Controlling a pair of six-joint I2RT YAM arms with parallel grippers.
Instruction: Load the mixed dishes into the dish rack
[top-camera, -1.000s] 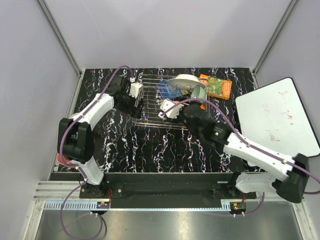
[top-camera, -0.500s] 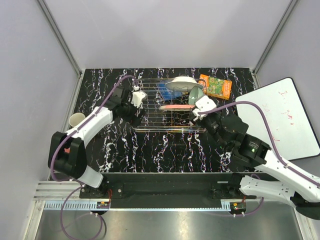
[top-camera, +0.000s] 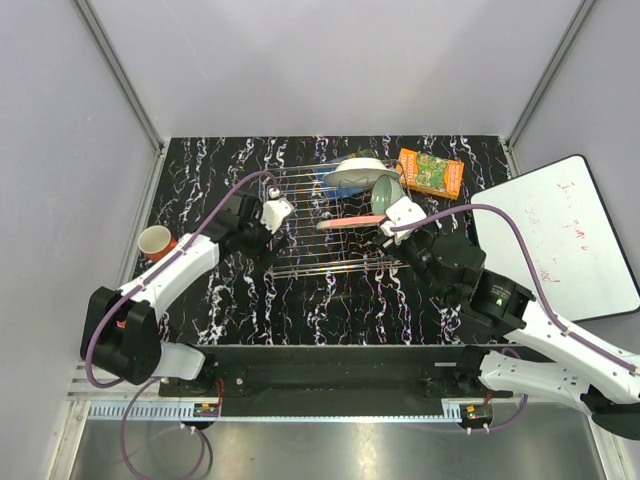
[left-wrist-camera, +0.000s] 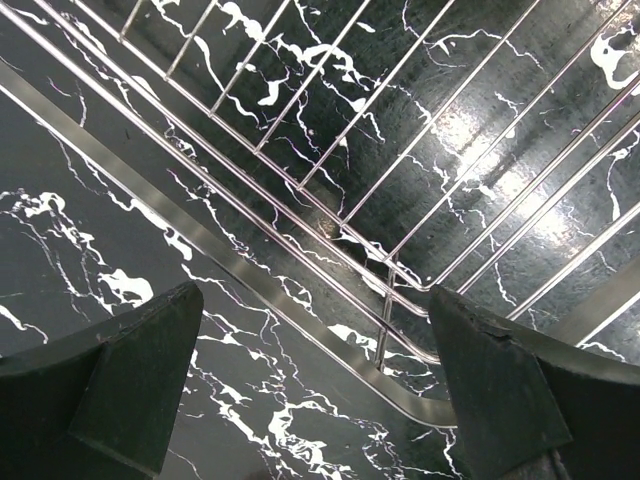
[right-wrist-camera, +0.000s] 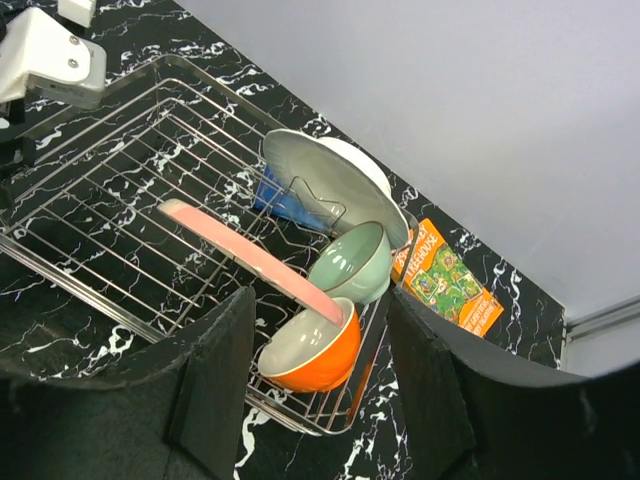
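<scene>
The dish rack (top-camera: 300, 250) stands mid-table. In it a white plate (right-wrist-camera: 330, 180) stands on edge, with a pale green bowl (right-wrist-camera: 350, 262) and an orange bowl (right-wrist-camera: 310, 350) in front of it. The pink plate (right-wrist-camera: 250, 258) lies slanted, its rim resting on the orange bowl. A small orange cup (top-camera: 155, 241) stands on the table far to the left. My right gripper (right-wrist-camera: 318, 400) is open and empty, raised above the rack's right end. My left gripper (left-wrist-camera: 315, 370) is wide open above the rack's left corner wire (left-wrist-camera: 400, 300) and holds nothing.
A blue packet (right-wrist-camera: 275, 195) lies in the rack behind the white plate. An orange printed packet (top-camera: 430, 172) lies beyond the rack's right end. A white board with red writing (top-camera: 555, 235) covers the right side. Grey walls enclose the black marbled table (top-camera: 330, 300).
My right gripper has drawn up and back toward the near right, leaving the pink plate leaning on the orange bowl. The left arm has swung lower, uncovering the cup.
</scene>
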